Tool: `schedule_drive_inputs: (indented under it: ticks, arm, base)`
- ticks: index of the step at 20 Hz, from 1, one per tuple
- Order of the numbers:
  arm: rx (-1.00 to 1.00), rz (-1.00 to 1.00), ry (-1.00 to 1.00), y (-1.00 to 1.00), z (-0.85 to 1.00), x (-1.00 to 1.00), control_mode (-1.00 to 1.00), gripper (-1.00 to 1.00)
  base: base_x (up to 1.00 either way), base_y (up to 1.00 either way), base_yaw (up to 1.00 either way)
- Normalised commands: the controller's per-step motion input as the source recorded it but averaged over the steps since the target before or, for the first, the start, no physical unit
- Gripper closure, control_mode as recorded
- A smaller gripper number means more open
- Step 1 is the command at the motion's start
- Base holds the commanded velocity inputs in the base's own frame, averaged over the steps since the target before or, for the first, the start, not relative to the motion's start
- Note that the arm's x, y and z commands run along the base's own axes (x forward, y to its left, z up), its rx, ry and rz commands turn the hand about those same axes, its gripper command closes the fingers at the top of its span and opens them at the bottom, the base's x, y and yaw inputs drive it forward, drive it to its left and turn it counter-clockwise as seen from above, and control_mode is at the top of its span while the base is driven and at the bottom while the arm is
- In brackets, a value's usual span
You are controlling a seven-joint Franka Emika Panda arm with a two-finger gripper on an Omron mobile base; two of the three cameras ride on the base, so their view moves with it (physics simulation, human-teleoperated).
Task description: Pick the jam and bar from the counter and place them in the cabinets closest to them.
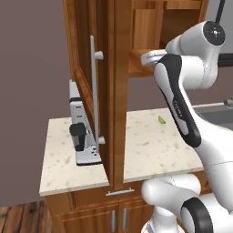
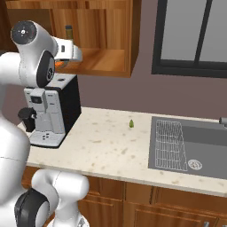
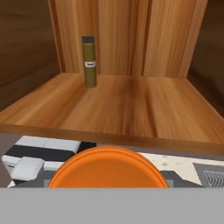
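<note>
A simulated home kitchen: a beige speckled counter (image 2: 111, 150) tops brown base cabinets (image 2: 146, 199), with a coffee machine (image 2: 51, 111) at 9 o'clock in the right base view and a grey sink (image 2: 195, 148) with a wire rack at 3 o'clock. Open wooden wall cabinets (image 2: 99, 60) hang at 12 o'clock beside a dark-framed window (image 2: 190, 37); a slim bottle (image 3: 89, 61) stands on the shelf.

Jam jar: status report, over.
Gripper at the open cabinet, shut on the jam. Jam short of the shelf edge. Olive bottle stands well back, not blocking.
</note>
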Motion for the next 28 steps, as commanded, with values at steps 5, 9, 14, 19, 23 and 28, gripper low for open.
schedule_drive_inputs:
  ticks: [5, 9, 14, 19, 23, 28]
  arm:
    - [-0.01, 0.02, 0.01, 0.0, 0.05, 0.13, -1.0, 1.0]
    - [-0.01, 0.0, 0.0, 0.0, 0.0, 0.0, -1.0, 1.0]
    - [-0.1, 0.0, 0.12, 0.0, -0.06, 0.09, -1.0, 1.0]
    - [-0.09, 0.0, 0.15, 0.02, -0.01, 0.22, -1.0, 1.0]
    - [-0.02, 0.0, 0.16, 0.03, 0.04, 0.37, -1.0, 1.0]
    - [0.0, 0.0, 0.12, 0.0, 0.01, 0.34, -1.0, 1.0]
  base:
    - [0.0, 0.0, 0.0]
    - [0.0, 0.0, 0.0]
    - [0.0, 0.0, 0.0]
    - [0.0, 0.0, 0.0]
    - [0.0, 0.0, 0.0]
    - [0.0, 0.0, 0.0]
